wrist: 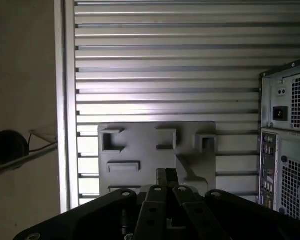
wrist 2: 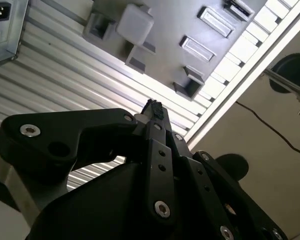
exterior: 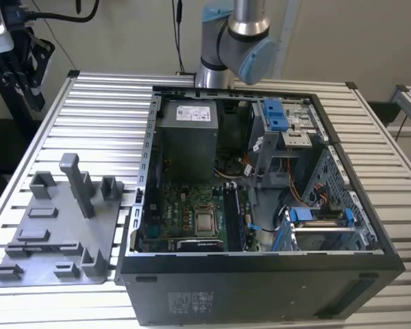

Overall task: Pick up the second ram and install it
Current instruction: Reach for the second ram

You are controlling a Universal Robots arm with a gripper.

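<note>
Second ram, a dark narrow strip, stands in holders on the grey tray.

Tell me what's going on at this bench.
Two robot arms are working at a slatted table that holds an open computer case. A grey tray lies at the exterior view's left of the case. In the first wrist view the claw hangs well above that tray. It looks shut and is holding nothing.

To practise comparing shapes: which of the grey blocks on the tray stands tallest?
The narrow leaning post near the tray's middle; it towers over the low, squat blocks around it.
</note>
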